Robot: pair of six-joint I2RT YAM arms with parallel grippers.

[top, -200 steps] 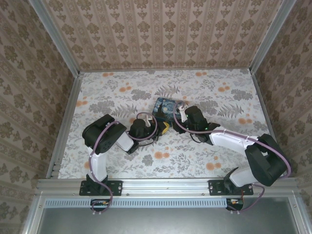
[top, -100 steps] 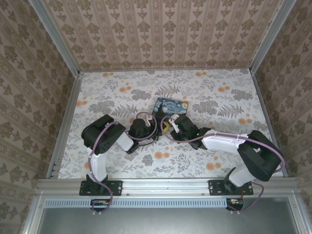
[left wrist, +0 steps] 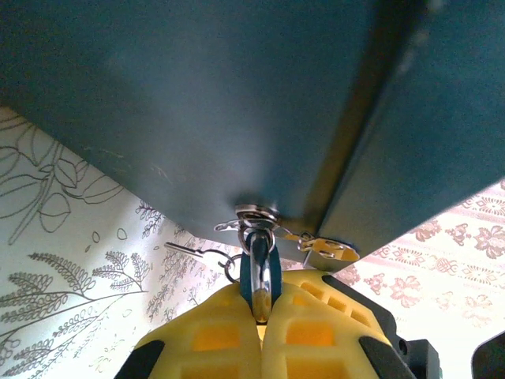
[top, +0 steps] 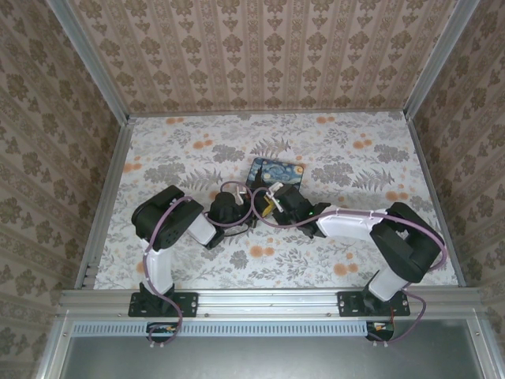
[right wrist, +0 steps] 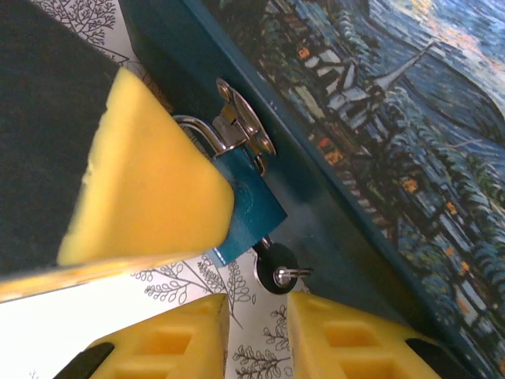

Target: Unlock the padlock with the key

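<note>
While your left fingers (left wrist: pixel 213 332) clamp the blue padlock (right wrist: pixel 251 212) hanging from the hasp (right wrist: pixel 245 130) of the Starry Night box (right wrist: pixel 410 142), your right fingers (right wrist: pixel 351 343) stand apart, empty, just short of the black-headed key (right wrist: pixel 272 272) at the padlock's lower end. Gripping the key appears the step in hand; next, close on its head and turn.

1 painted box (right wrist: pixel 394 118), 1 padlock (right wrist: pixel 251 215), 1 key (right wrist: pixel 275 272), 2 claws: left claw (left wrist: pixel 260 312), right claw (right wrist: pixel 256 309).

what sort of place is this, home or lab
Probably a robot test cell: wallpapered panels in aluminium framing box in a floral table, with a left arm and right arm bolted to its near rail.
</note>
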